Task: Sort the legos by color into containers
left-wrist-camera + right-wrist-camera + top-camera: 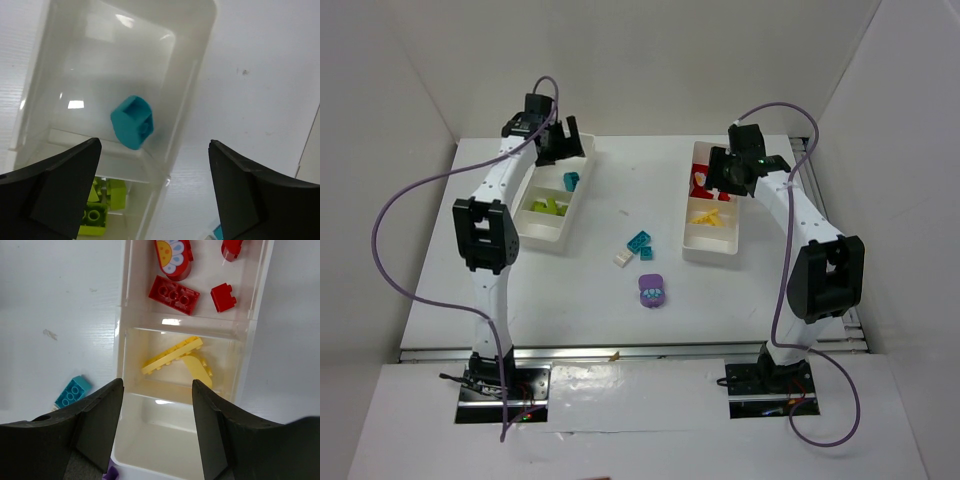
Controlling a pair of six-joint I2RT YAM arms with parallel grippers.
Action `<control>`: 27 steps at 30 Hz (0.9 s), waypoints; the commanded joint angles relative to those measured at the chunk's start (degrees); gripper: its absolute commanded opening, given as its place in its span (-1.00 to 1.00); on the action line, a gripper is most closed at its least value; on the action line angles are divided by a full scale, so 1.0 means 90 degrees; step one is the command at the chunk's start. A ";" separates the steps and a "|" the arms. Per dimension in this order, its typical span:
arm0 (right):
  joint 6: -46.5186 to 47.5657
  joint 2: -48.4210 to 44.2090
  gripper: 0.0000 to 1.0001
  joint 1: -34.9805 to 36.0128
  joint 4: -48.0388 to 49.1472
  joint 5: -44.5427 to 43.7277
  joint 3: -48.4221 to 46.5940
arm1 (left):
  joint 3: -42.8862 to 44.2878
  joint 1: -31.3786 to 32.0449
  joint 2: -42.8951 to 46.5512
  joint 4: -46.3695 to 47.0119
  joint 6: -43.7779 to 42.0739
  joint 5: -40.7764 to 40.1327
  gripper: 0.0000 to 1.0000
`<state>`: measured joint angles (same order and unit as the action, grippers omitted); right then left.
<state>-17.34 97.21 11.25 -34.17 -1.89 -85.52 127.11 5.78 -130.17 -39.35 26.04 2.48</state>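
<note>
We find the left gripper (pixel 154 150) spread wide and empty over the left tray (pixel 195 75), where a teal brick (pixel 132 122) lies on the floor below its fingers. The right gripper (pixel 157 390), likewise parted and empty, hangs over the right tray (pixel 121 340), with yellow pieces (pixel 172 356) just beyond its fingers. Both arms reach forward, wrists pitched down.

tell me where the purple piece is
In the top view the purple piece lies on the table between the left tray and right tray, nearer the arms than the loose teal bricks.
</note>
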 commanded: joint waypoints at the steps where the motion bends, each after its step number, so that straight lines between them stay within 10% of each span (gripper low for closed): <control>1: -0.0055 -0.0274 0.30 -0.0048 0.0038 0.0025 -0.0263 | -0.0205 0.0528 0.0722 0.0125 -0.0578 0.0135 0.98; 7: -0.0055 -0.0342 0.30 0.0010 0.0037 -0.0054 -0.0313 | -0.1825 0.1591 0.1992 0.0183 -0.1125 0.0193 0.76; 11: -0.0055 -0.0342 0.30 0.0069 0.0037 0.0015 -0.0254 | -0.2375 0.2267 0.2051 0.0115 -0.1184 0.0281 1.00; 27: -0.0173 -0.0518 0.30 0.0206 0.0037 -0.0044 -0.0137 | -0.2678 0.3352 0.0695 0.0437 -0.1126 -0.0431 0.87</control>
<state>-18.41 95.18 12.78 -34.39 -1.93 -85.86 102.83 36.49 -123.26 -37.41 16.45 1.39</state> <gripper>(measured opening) 0.646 0.945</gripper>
